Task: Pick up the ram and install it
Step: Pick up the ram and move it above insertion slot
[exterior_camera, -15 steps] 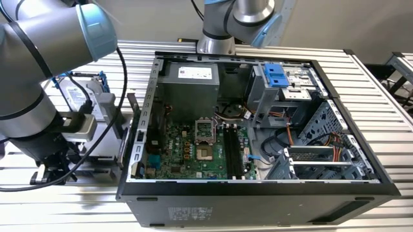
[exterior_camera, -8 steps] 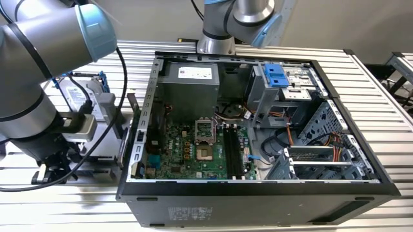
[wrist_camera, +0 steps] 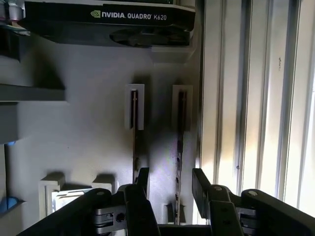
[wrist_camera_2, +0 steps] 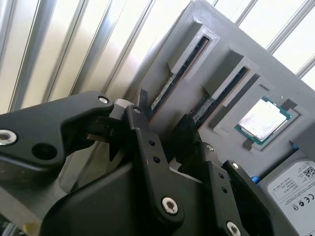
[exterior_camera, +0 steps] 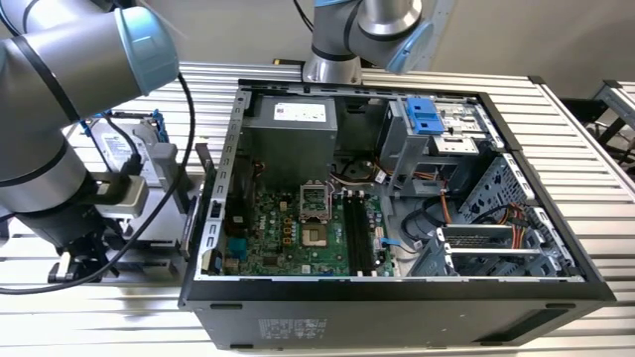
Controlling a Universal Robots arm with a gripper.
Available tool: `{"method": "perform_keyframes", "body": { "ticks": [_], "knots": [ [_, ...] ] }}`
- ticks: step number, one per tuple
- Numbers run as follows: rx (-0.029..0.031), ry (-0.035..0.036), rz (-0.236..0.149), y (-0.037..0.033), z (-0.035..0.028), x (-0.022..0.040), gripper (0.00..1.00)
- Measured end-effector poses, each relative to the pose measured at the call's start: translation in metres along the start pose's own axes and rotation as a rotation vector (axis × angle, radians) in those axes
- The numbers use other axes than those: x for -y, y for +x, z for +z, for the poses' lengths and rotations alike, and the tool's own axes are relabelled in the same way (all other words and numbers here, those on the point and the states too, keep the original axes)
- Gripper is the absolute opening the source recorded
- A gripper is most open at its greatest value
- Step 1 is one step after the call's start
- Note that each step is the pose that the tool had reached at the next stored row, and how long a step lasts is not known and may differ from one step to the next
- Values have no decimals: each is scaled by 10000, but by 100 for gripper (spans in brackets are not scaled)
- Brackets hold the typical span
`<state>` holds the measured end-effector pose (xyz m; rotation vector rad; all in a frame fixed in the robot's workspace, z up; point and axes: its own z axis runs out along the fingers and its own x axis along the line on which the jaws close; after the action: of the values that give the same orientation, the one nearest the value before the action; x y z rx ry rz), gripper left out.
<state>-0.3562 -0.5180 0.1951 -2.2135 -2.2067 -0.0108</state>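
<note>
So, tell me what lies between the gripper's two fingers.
One ram stick, slotted in the grey holder, runs between them in the first wrist view.

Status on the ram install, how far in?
Done: the tool is lined up over the grey holder. In hand: it is open, astride the ram standing in the slot nearest the holder's edge, not closed on it. Left: the ram is not yet lifted out, and the black motherboard slots look empty, so the install itself is undone.

Ram (wrist_camera: 179, 147) held only at its ends in holder (wrist_camera: 88, 147)
</note>
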Motion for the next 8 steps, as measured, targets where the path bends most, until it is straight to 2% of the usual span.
{"method": "perform_keyframes", "body": {
  "ticks": [8],
  "knots": [
    [1, 1, 0, 2, 2, 8, 100]
  ]
}}
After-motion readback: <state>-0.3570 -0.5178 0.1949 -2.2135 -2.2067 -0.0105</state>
